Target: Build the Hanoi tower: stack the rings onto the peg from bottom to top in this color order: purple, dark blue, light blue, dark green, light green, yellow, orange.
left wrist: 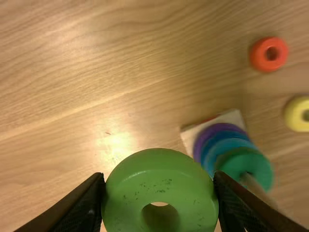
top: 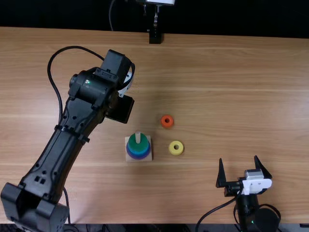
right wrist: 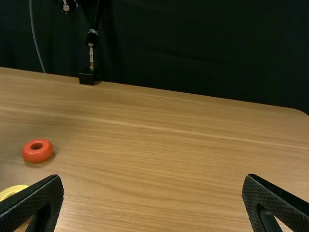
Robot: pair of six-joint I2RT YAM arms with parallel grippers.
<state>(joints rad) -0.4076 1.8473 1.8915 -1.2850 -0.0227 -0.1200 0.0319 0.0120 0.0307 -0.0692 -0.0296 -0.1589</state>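
The wooden peg (top: 138, 137) stands on its square base (top: 128, 158), poking up through four rings: purple (left wrist: 201, 139) lowest, then dark blue (left wrist: 211, 141), light blue (left wrist: 223, 148), and dark green (left wrist: 234, 164) on top. From where I'm standing, that much follows the required order.

The light green ring (left wrist: 157, 169) is up in the left pincer (left wrist: 158, 186), clasped between its two fingers, off to one side of the stack. So I'd call this the fifth ring's turn. The next move wants it carried over the peg, its hole lined up with the tip and the ring kept level, then lowered onto the dark green and let go. A little off-centre and it could catch on the tip.

Near the base, apart from each other, the yellow ring (top: 172, 151) and orange ring (top: 163, 123) lie flat on the bench (top: 217, 87); yellow should follow, orange last.

Farther out, the right pincer (top: 238, 158) is spread wide with nothing in it. Beyond the bench's far side hangs a dark backdrop (right wrist: 193, 48).
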